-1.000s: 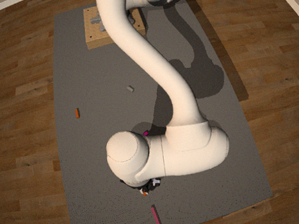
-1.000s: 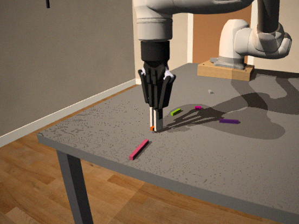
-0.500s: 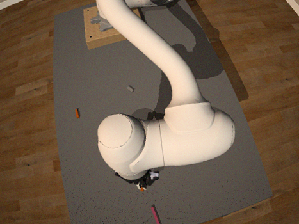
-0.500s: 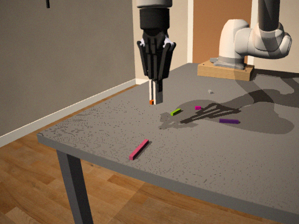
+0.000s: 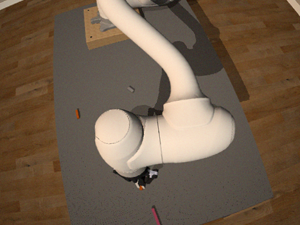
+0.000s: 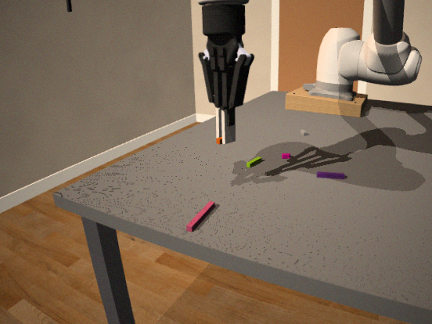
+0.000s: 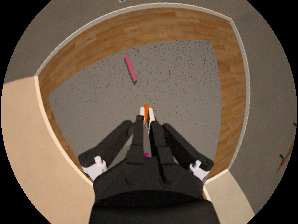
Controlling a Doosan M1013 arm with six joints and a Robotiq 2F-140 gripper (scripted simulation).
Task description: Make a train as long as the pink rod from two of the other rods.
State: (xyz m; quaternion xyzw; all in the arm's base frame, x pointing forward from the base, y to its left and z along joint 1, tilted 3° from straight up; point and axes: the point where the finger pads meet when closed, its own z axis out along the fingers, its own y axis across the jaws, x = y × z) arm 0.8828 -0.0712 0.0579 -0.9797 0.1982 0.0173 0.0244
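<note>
Top: no readable text; the hand is grasping an orange rod. Exterior: hand hovering above tabletop, lime and purple rods showing, unlike top. Wrist: pink rod lying beyond the fingertips.

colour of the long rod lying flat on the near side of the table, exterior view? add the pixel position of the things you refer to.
Pink (image 5: 156, 218) (image 6: 200, 216) (image 7: 130, 68); clearest in exterior.

The table looks matt, smooth but for dark speckling. The floor is wood, with a soft sheen in the top view. The block under the arm is pale wood. The arm looks like smooth, satin plastic or painted metal. The pink rod looks smooth and matt.
</note>
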